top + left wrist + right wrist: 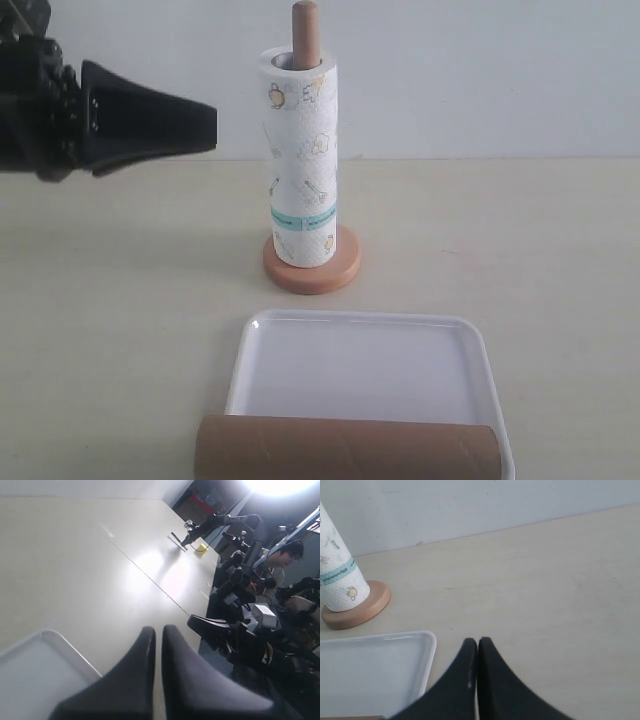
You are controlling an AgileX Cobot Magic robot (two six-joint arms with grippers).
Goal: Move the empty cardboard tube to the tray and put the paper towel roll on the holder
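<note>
The paper towel roll (pixel 301 160) stands upright over the rod of the wooden holder (pixel 312 268), whose rounded top pokes out above it. The brown cardboard tube (pixel 345 450) lies across the near edge of the white tray (pixel 360 365). My left gripper (pixel 205 125) hovers shut and empty at the upper left, apart from the roll. In the left wrist view its jaws (pixel 158 632) are nearly together above the table beside the tray corner (pixel 50 665). My right gripper (pixel 478 642) is shut on nothing, beside the tray (pixel 375 675), with the roll (pixel 337 575) and holder base (pixel 362 611) farther off.
The beige table (pixel 520 250) stretches to a pale wall at the back. The left wrist view shows another robot rig (pixel 235 630) and a seated person (pixel 285 560) beyond the table edge.
</note>
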